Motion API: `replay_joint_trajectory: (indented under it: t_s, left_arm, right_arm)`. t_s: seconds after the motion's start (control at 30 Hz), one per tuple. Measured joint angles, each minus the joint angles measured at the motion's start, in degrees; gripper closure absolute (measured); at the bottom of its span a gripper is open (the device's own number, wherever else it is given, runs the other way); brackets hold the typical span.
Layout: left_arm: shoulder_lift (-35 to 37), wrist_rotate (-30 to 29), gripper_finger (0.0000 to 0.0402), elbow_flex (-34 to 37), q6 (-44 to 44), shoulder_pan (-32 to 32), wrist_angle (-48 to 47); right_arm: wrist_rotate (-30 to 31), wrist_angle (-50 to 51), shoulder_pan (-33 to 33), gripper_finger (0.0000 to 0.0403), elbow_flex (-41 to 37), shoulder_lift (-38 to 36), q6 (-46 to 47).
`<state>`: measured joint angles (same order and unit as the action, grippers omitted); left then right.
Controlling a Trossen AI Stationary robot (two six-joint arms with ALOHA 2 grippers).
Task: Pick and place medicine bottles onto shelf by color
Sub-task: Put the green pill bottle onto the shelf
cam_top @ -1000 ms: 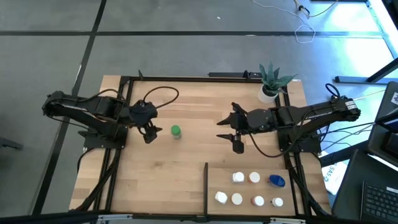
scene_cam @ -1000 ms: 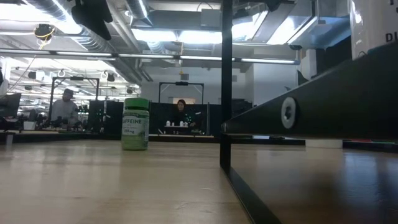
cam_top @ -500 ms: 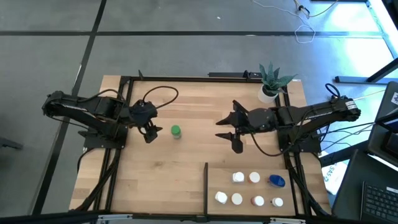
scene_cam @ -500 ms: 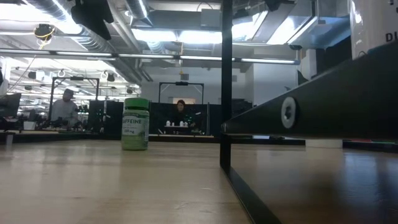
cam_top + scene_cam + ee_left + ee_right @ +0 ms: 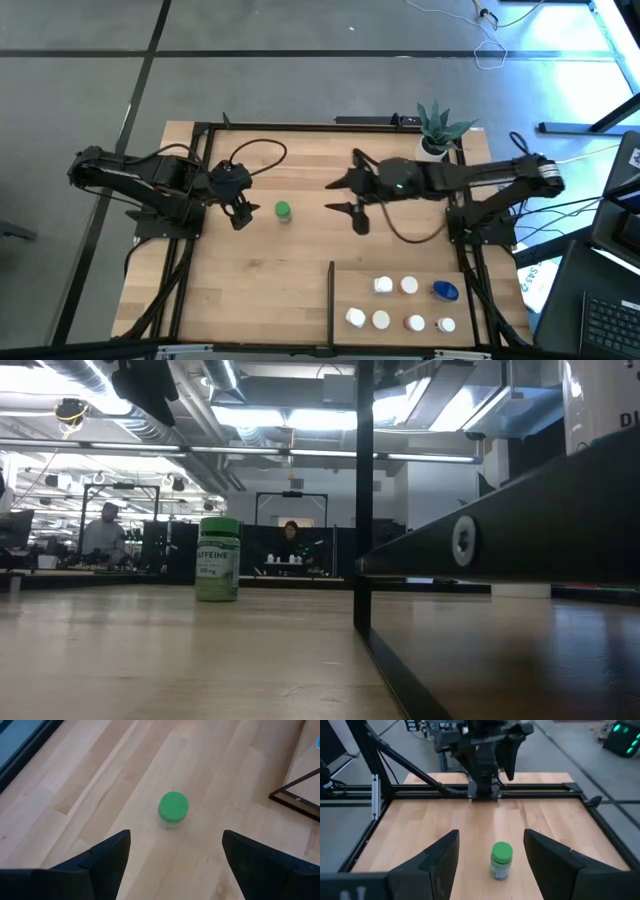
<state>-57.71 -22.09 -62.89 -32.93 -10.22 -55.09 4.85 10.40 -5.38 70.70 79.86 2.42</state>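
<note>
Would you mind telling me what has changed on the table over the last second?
The right gripper has moved across the table toward the green bottle, its jaws open and empty. Nothing was grasped or released. The green bottle, the left gripper open beside it, and the bottles on the shelf stayed put.

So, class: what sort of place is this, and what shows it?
Probably a robotics lab in an open office: a black-framed wooden table, people at desks behind, exposed ceiling ducts.
</note>
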Motion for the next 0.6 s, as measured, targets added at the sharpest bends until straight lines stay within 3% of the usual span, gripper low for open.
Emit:
replay_joint_trajectory:
  t_s: [0.37, 0.6]
  left_arm:
    - [0.0, 0.1, 0.0092, 0.0, -2.0, 0.0, -4.3]
    - [0.6, 0.1, 0.0092, 0.0, -4.5, -1.7, -6.9]
  right_arm:
    - [-9.4, 2.2, 4.7, 0.0178, 11.8, 16.2, -2.8]
    - [-9.7, 2.3, 5.2, 0.0178, 15.7, 22.9, -3.4]
